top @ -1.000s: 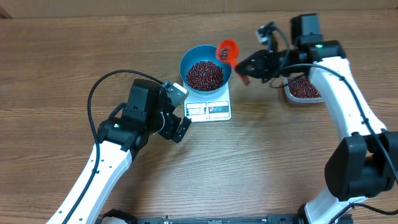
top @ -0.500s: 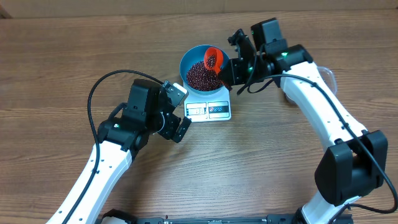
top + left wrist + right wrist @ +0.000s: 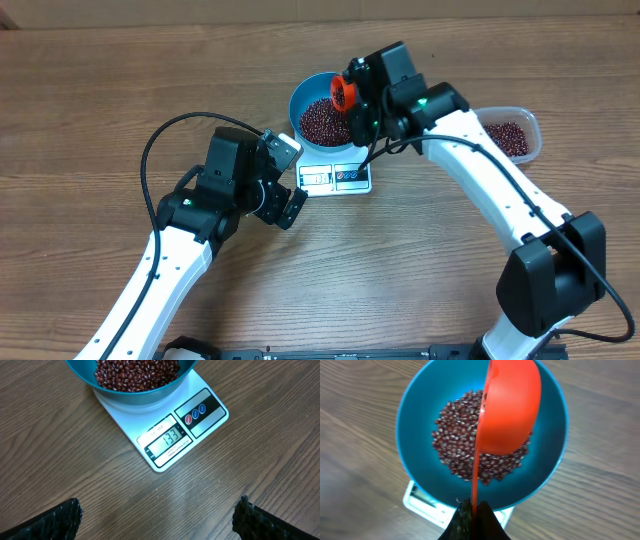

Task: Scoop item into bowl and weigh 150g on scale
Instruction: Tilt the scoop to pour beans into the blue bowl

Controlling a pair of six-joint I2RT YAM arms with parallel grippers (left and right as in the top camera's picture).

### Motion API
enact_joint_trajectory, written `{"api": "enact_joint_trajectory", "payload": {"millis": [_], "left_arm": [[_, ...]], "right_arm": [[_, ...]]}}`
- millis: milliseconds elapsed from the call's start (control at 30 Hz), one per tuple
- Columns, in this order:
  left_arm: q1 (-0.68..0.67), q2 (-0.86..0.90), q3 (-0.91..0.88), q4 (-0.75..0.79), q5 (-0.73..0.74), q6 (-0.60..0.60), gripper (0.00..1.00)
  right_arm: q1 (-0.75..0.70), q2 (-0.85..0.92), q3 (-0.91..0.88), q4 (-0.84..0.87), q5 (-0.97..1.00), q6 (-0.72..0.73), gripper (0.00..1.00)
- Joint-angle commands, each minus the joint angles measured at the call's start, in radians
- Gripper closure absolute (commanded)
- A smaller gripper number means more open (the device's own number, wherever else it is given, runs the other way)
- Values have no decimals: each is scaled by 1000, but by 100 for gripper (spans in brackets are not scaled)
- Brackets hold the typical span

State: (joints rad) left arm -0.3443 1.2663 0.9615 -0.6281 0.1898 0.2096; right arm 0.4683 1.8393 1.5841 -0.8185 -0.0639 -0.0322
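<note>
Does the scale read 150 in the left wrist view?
No, the scale reads 133 on its display, with the blue bowl sitting on it.

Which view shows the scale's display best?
Left wrist: the scale lies close and its display faces the camera unobstructed, digits legible as 133. Overhead shows the whole scale, but the display is too small to read. Right wrist shows only a corner under the bowl, nothing readable.

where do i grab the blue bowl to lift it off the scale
Probably pinch the bowl at its left rim, coming straight down, one finger inside and one outside. It is round and wide, it holds beans, and the scoop hangs over its right side.
</note>
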Motion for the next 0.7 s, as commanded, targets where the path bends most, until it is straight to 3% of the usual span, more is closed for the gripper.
{"api": "enact_joint_trajectory", "payload": {"millis": [0, 667], "left_arm": [[3, 5, -3, 1, -6, -11, 0], [3, 5, -3, 1, -6, -11, 0]], "right_arm": [[24, -27, 31, 13, 138, -64, 96], [62, -27, 33, 29, 221, -131, 96]]}}
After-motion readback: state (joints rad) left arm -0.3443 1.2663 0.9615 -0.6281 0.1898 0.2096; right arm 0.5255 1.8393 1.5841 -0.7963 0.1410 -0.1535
